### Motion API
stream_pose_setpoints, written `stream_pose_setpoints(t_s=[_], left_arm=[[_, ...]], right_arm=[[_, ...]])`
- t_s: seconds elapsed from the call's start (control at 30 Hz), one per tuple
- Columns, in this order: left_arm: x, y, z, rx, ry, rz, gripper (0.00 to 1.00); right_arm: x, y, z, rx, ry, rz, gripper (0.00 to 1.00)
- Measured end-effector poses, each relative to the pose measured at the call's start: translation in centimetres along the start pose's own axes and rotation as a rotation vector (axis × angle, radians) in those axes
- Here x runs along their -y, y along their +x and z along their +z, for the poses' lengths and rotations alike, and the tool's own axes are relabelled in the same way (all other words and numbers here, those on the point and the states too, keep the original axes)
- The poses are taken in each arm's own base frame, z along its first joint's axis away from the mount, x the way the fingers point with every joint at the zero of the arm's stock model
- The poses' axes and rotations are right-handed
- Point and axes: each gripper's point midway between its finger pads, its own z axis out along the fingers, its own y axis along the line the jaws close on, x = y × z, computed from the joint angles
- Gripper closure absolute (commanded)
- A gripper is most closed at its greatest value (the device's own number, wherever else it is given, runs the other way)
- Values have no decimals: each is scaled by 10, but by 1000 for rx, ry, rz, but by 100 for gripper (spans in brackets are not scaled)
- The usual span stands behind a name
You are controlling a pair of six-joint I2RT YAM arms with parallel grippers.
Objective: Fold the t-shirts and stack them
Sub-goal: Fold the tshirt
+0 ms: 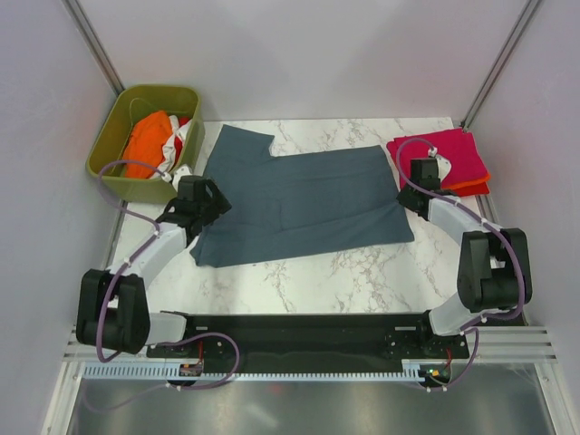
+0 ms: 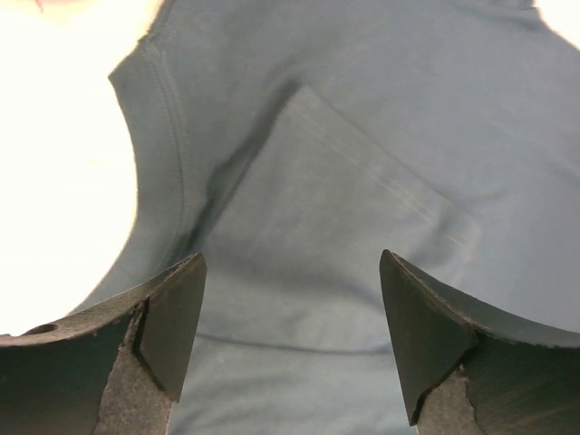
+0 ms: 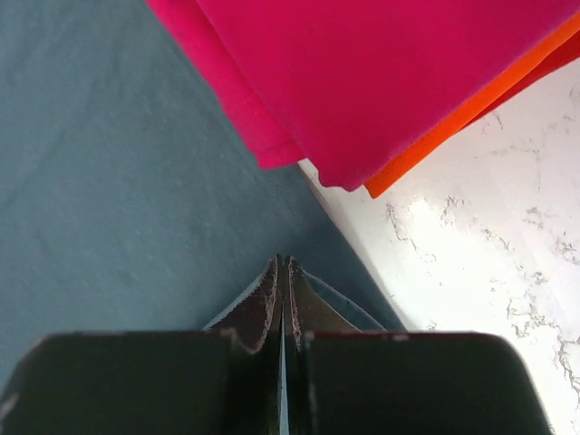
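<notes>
A slate blue-grey t-shirt [image 1: 299, 204] lies spread flat on the marble table, partly folded. My left gripper [image 1: 210, 201] is open just above its left part; in the left wrist view its fingers [image 2: 172, 317] stand wide apart over the cloth [image 2: 362, 136], holding nothing. My right gripper [image 1: 412, 188] is at the shirt's right edge. In the right wrist view it [image 3: 283, 272] is shut, with the blue-grey cloth's [image 3: 109, 181] hem rising around the tips. A folded magenta-pink t-shirt [image 1: 439, 152] lies on an orange-red one [image 1: 473, 188] at the far right.
An olive-green bin [image 1: 107, 136] at the back left holds an orange shirt [image 1: 148, 143] and a white/red one [image 1: 183, 136]. In the right wrist view the pink shirt [image 3: 381, 72] meets the edge of the blue-grey one, with the orange-red shirt next to bare marble [image 3: 489, 254].
</notes>
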Motion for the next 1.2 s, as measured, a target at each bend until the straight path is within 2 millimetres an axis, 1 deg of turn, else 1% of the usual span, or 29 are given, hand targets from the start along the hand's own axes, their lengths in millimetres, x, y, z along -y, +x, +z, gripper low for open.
stream_pose_setpoints(t_s=[0.13,0.2,0.23,0.3,0.5,0.67,0.7,0.77,0.83,0.87,1.0,1.2], left_arm=[[-5,2,20,-27,-52,29,25],[-5,1,30,-31,-70,44,28],[-4,-1,35,-31,-78,51,33],[-1,-5,46,-37,-87,68,37],[11,-15,80,-51,-99,95,38],[12,-12,100,-74,-116,110,40],[12,-12,102,-77,-117,114,40],[12,-10,107,-86,-124,120,44],[11,-8,111,-94,-129,125,52],[11,-7,113,-99,-131,128,54],[12,-6,120,-108,-138,136,54],[12,-8,122,-114,-149,139,55]], right_arm=[[2,4,3,-14,9,0,100],[2,4,3,-14,7,0,100],[2,4,3,-14,7,1,100],[1,4,3,-15,7,1,100],[1,5,3,-15,6,1,100],[0,5,3,-19,1,1,100],[0,5,3,-19,0,1,100],[0,6,3,-21,-2,1,100],[0,6,3,-21,-3,1,100],[0,6,3,-21,-3,1,100],[0,6,3,-24,-3,1,100],[-1,7,3,-25,-4,3,100]])
